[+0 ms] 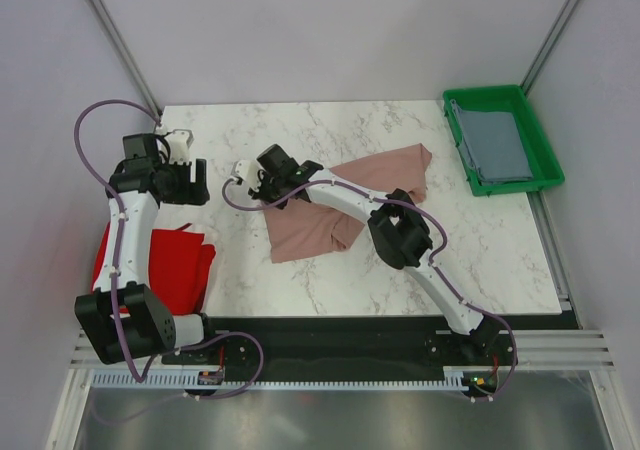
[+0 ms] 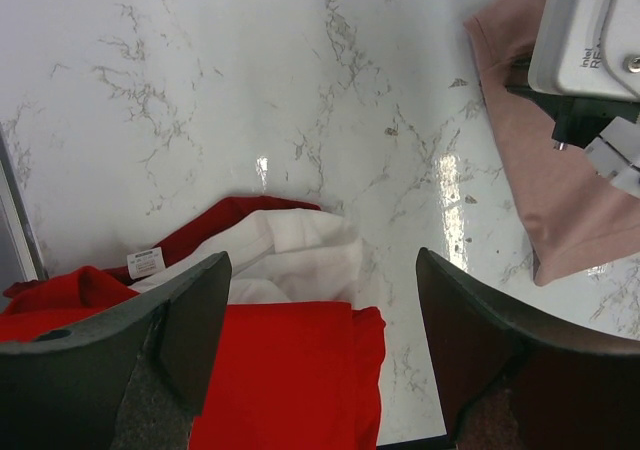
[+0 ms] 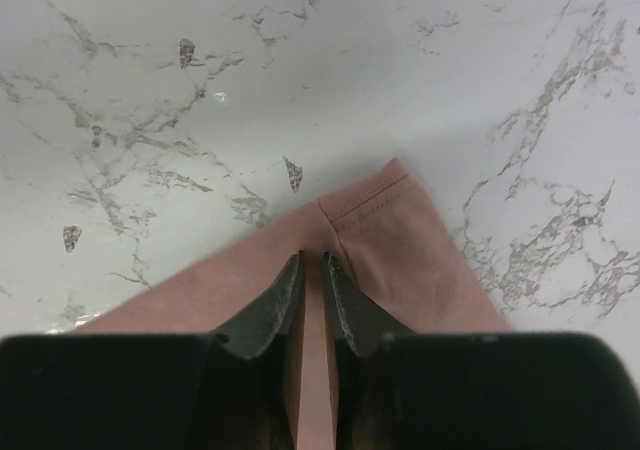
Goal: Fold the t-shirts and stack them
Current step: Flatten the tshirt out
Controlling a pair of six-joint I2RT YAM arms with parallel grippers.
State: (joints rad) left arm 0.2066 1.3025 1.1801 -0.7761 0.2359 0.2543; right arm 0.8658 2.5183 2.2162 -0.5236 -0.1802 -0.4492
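Note:
The dusty-pink t-shirt lies crumpled mid-table, partly under my right arm. My right gripper is at its left end. In the right wrist view the jaws pinch a ridge of pink cloth beside a hemmed sleeve edge. The red t-shirt lies folded at the table's left front edge. My left gripper hovers open just behind the red t-shirt, holding nothing. The grey-blue t-shirt lies folded in the green tray.
The green tray stands at the back right corner. White cloth shows at the edge of the red shirt. The right arm's wrist camera sits close to my left gripper. Grey walls enclose the table.

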